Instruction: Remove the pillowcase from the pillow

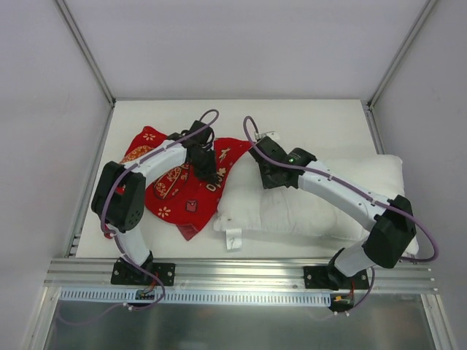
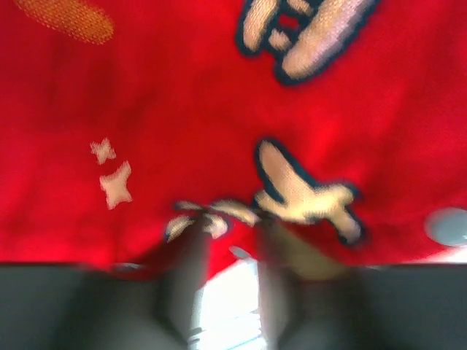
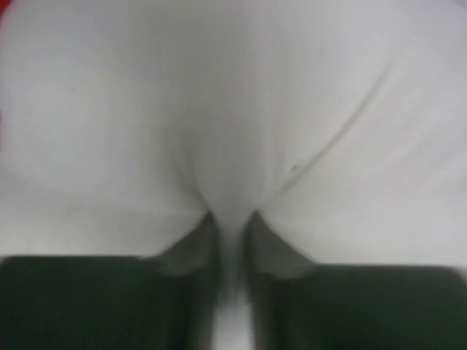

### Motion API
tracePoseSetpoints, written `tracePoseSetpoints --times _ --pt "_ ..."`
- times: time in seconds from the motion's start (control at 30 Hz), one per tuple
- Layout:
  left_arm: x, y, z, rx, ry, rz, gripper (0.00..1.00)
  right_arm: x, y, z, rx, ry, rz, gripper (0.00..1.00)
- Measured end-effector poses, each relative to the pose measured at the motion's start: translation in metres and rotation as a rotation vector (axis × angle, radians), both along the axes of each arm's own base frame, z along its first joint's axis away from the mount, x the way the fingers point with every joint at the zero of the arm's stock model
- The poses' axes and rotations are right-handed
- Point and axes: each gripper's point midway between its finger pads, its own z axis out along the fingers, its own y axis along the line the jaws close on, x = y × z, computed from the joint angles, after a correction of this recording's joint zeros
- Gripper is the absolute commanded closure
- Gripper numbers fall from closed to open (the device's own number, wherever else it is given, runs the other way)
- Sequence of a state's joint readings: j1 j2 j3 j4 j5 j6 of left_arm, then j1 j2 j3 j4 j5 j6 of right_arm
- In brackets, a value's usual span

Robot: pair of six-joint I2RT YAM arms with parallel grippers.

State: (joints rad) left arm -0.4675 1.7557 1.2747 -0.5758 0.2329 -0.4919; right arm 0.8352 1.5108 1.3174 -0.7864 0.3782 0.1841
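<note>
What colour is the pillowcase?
The pillowcase is bright red, with gold patterns and little white flowers. The top external view shows it best.

right tool [image 3: 230, 219] at bottom centre, both dark fingers [image 3: 197, 248] in frame, tips nearly together. a narrow fold of the white pillow [image 3: 233, 95] runs down between them, gripped at the tips. pillow fills almost the whole frame, pressed close to the lens, soft focus throughout. cloth bunches toward the pinch; one long crease curves from the fingertips up toward the right edge, with shallower shading fanning out on the left. small dark speck on the cloth just right of centre. thin sliver of red pillowcase [image 3: 3, 4] at the top left corner. tabletop hidden by the pillow.
</note>
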Motion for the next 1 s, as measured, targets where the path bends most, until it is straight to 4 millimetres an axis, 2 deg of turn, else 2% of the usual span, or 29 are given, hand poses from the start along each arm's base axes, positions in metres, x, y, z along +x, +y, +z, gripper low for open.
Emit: tracePoseSetpoints --times 0.17,0.3,0.4,0.47,0.5,0.53,0.63,0.67,0.7,0.73,0.77,0.83,0.87,1.0 --pt "0.005 0.005 -0.011 0.000 0.015 0.021 1.00 0.004 -0.008 0.002 0.027 -0.034 -0.062 0.99" --pt "0.020 0.032 -0.005 -0.015 0.004 0.117 1.00 0.009 -0.039 0.018 0.088 -0.086 -0.148 0.99" --pt "0.041 0.070 0.017 -0.039 -0.051 0.240 1.00 0.007 -0.075 0.038 0.116 -0.138 -0.230 0.99" --pt "0.056 0.100 0.038 -0.055 -0.107 0.333 1.00 0.001 -0.098 0.049 0.111 -0.167 -0.275 0.99" --pt "0.065 0.115 0.054 -0.065 -0.149 0.381 1.00 -0.003 -0.107 0.055 0.108 -0.179 -0.289 0.99" --pt "0.073 0.133 0.066 -0.068 -0.182 0.434 1.00 -0.007 -0.113 0.060 0.109 -0.189 -0.295 0.99" --pt "0.091 0.155 0.100 -0.087 -0.273 0.492 1.00 -0.015 -0.117 0.064 0.115 -0.189 -0.288 0.99" --pt "0.095 0.154 0.111 -0.103 -0.298 0.486 1.00 -0.016 -0.116 0.063 0.115 -0.185 -0.285 0.99" --pt "0.097 0.149 0.116 -0.119 -0.310 0.467 0.95 -0.017 -0.116 0.063 0.116 -0.180 -0.283 0.99" --pt "0.097 0.141 0.121 -0.131 -0.321 0.436 0.85 -0.017 -0.115 0.061 0.116 -0.174 -0.281 0.99" --pt "0.095 0.130 0.122 -0.137 -0.325 0.395 0.52 -0.016 -0.114 0.060 0.114 -0.170 -0.279 0.99" --pt "0.085 0.103 0.119 -0.130 -0.320 0.297 0.14 -0.016 -0.113 0.058 0.114 -0.160 -0.276 0.99" --pt "0.078 0.085 0.115 -0.126 -0.315 0.235 0.01 -0.016 -0.112 0.057 0.114 -0.157 -0.275 0.99" --pt "0.039 0.025 0.089 -0.101 -0.259 0.018 0.01 -0.016 -0.110 0.054 0.114 -0.146 -0.271 0.99"
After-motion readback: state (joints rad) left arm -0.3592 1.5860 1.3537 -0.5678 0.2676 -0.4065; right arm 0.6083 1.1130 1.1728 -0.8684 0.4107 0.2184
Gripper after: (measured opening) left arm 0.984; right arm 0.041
